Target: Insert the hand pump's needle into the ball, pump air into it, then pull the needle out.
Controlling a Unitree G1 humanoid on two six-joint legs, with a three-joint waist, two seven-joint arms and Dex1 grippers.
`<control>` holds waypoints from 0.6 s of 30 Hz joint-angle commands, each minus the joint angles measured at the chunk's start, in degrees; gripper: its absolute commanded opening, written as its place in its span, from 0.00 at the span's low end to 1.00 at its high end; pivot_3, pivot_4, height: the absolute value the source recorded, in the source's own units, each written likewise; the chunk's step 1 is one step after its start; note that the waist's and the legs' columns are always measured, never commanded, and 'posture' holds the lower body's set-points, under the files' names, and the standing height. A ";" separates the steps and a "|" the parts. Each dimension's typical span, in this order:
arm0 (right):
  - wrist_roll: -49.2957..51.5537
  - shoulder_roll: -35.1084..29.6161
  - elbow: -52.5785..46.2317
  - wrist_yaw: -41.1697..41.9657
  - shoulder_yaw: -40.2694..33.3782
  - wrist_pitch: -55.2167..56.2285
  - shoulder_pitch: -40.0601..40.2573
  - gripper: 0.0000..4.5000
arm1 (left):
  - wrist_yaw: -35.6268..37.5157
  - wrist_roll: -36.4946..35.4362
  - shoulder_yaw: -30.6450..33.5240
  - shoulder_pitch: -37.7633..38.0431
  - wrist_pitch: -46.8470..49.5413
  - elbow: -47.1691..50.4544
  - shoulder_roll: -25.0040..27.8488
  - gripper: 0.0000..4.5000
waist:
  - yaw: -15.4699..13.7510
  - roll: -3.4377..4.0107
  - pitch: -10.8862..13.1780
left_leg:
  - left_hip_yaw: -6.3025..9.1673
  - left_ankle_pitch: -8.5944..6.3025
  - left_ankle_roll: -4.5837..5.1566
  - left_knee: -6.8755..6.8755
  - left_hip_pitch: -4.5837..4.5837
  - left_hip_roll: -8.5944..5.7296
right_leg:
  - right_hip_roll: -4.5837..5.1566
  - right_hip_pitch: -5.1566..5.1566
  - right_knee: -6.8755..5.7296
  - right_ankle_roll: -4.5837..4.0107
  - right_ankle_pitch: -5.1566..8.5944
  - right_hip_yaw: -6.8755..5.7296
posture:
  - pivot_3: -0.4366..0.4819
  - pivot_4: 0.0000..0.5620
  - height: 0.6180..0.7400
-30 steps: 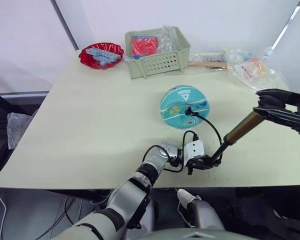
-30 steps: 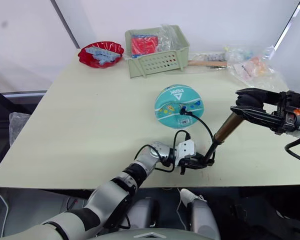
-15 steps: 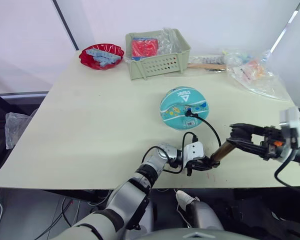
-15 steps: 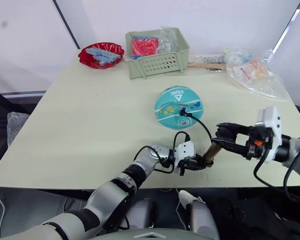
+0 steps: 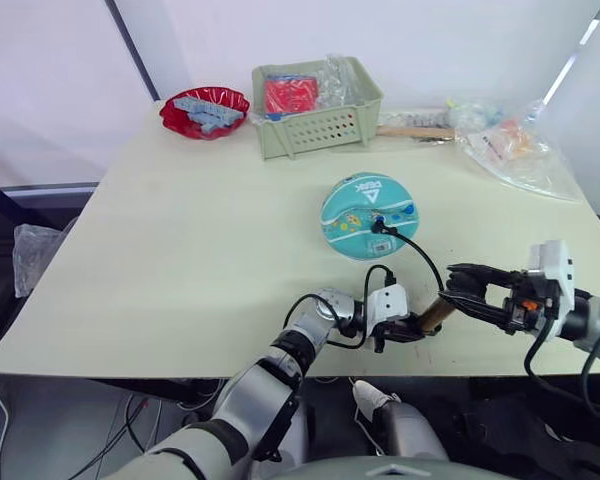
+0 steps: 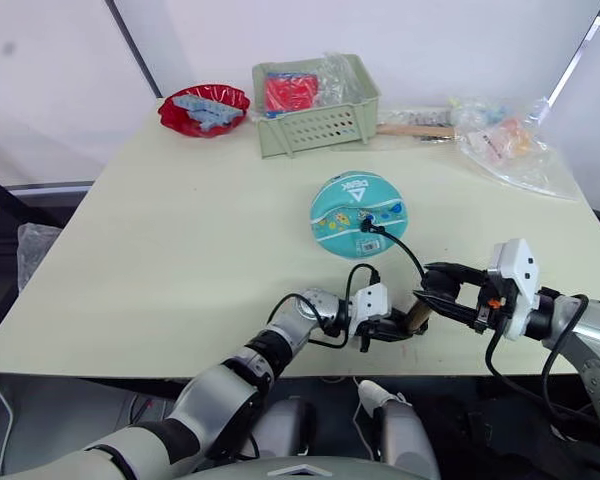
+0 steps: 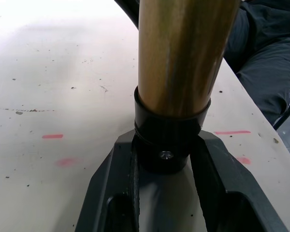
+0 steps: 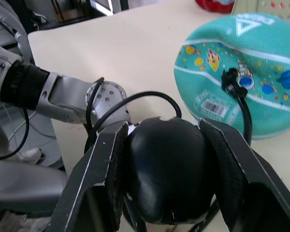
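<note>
Left claw [image 7: 166, 159] clamps hand pump [image 7: 176, 63] base; right claw [image 8: 164, 179] grips handle; needle hidden at ball [image 5: 368, 214].

Ball [image 5: 369, 215] mid-table, hand pump [image 5: 432, 315] before it (near edge), basket [image 5: 315, 104] behind, bowl [image 5: 204, 109] left of basket

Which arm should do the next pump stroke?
Right. Its tool is shut on the hand pump handle, while the left tool clamps the black base, bracing it on the table.
</note>
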State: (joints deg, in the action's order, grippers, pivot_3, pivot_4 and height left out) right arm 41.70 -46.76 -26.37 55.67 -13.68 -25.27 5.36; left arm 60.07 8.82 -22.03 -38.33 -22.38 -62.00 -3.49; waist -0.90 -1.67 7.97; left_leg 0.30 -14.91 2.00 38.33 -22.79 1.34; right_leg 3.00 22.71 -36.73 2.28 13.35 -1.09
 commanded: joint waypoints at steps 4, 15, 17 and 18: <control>10.34 -5.91 -5.51 0.29 -10.57 -5.86 -3.87 0.41 | -0.01 2.52 -1.23 2.25 -0.18 -4.53 1.54 0.23 | -0.06 0.36 0.33 | -0.02 0.00 0.00 0.01 -0.05 -0.06 | 0.08 0.02 0.02 0.03 0.00 0.00 | 0.48 0.27 0.98; 24.05 -15.71 -3.82 -1.83 -22.74 -16.75 -13.19 0.41 | -0.05 2.90 -1.45 1.86 -0.22 -5.36 1.62 0.23 | -0.05 0.49 0.49 | -0.01 0.00 0.00 0.02 -0.08 -0.06 | 0.09 0.01 0.03 0.04 -0.01 -0.02 | 0.48 0.27 0.98; 25.18 -17.24 -2.87 -1.34 -23.98 -18.16 -14.28 0.41 | 0.01 2.99 -1.53 1.77 -0.01 -5.47 1.64 0.23 | -0.05 0.49 0.51 | -0.01 0.00 0.00 0.02 -0.08 -0.06 | 0.09 0.01 0.03 0.04 -0.01 -0.03 | 0.48 0.27 0.98; 25.59 -17.92 -2.34 -1.04 -24.49 -18.72 -14.86 0.41 | 0.06 3.01 -1.55 1.71 0.08 -5.53 1.65 0.23 | -0.05 0.49 0.51 | -0.01 0.00 0.00 0.02 -0.08 -0.06 | 0.09 0.01 0.03 0.04 -0.01 -0.02 | 0.48 0.27 0.98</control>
State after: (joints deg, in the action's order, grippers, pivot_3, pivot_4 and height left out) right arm 65.46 -63.02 -29.72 54.61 -32.37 -44.46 -6.82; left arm 59.77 8.83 -22.03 -38.37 -24.54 -62.61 -3.59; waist -0.94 -1.18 8.48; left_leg 0.28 -14.91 2.01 38.35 -22.87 1.29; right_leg 3.10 22.73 -36.71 2.32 13.34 -1.11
